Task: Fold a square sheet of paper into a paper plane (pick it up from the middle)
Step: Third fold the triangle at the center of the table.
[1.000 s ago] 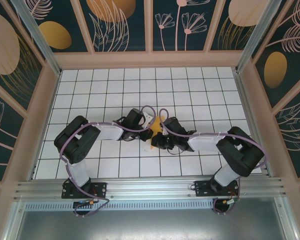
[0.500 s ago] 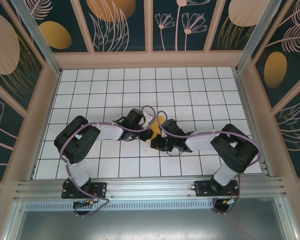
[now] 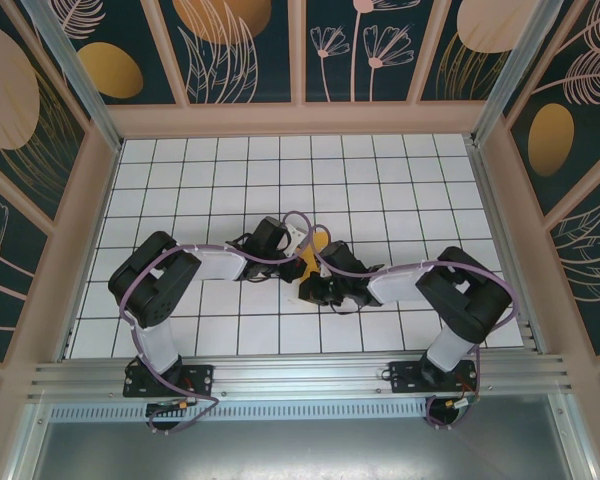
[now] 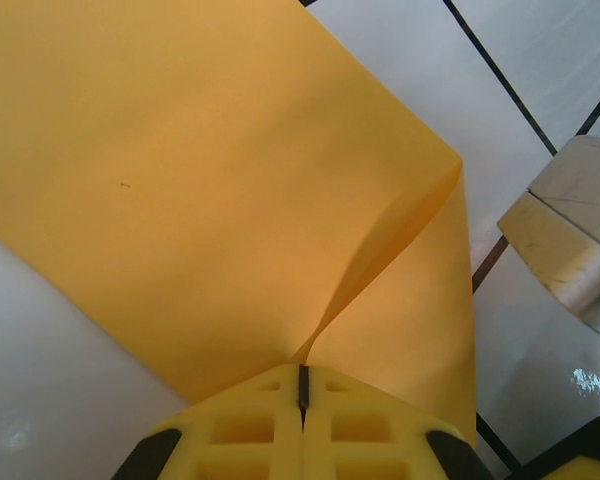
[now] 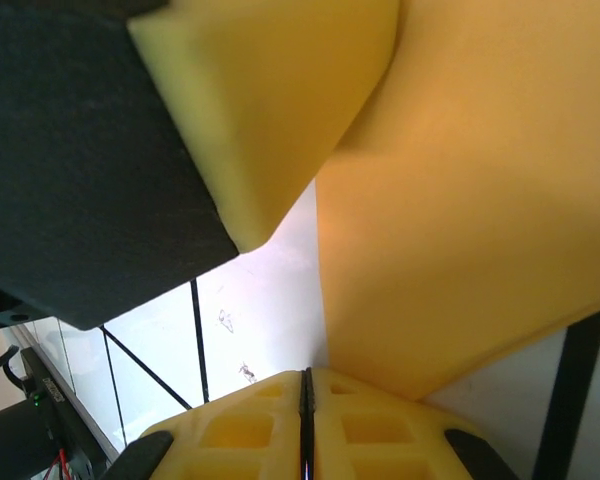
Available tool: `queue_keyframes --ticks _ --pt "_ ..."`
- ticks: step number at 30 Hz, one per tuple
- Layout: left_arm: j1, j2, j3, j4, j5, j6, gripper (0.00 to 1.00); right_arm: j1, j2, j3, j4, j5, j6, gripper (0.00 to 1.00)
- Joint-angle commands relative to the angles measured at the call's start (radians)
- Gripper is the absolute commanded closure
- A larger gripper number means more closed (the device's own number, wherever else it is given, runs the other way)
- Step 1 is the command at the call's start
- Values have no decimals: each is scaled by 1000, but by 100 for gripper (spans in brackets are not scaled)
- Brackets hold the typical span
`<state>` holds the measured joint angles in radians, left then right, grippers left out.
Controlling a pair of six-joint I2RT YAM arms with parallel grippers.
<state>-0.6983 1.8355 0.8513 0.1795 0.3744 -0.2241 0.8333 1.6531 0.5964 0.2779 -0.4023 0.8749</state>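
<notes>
Overhead, we glimpse only a sliver of the square sheet of paper (image 3: 310,259); left hand (image 4: 302,385) pinches it, jaws closed, over the white gridded counter (image 3: 380,180).

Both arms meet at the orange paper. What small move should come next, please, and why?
Probably lower the orange paper flat onto the table: the left gripper seems to pinch it with shut jaws, and it bulges at an unfinished fold.
</notes>
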Motion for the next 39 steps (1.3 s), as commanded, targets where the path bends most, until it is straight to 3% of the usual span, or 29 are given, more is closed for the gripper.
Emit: queue_keyframes --ticks 1,8,15,22,32,39 --pt "-2 32 -3 -74 15 23 97 3 -1 -21 -17 14 6 88" --pt "-1 34 -4 -75 24 24 97 -66 -161 -27 -35 42 -9 88" --pt "-2 38 1 -76 25 22 97 -99 -80 -11 43 -22 -10 88" --pt "-1 41 3 -81 27 28 97 -115 13 -18 -8 17 -19 88" --pt "-1 39 5 -83 32 31 97 -135 -127 41 -93 53 -53 87" --pt "0 42 4 -83 32 31 97 -163 -62 35 -15 -10 -59 87"
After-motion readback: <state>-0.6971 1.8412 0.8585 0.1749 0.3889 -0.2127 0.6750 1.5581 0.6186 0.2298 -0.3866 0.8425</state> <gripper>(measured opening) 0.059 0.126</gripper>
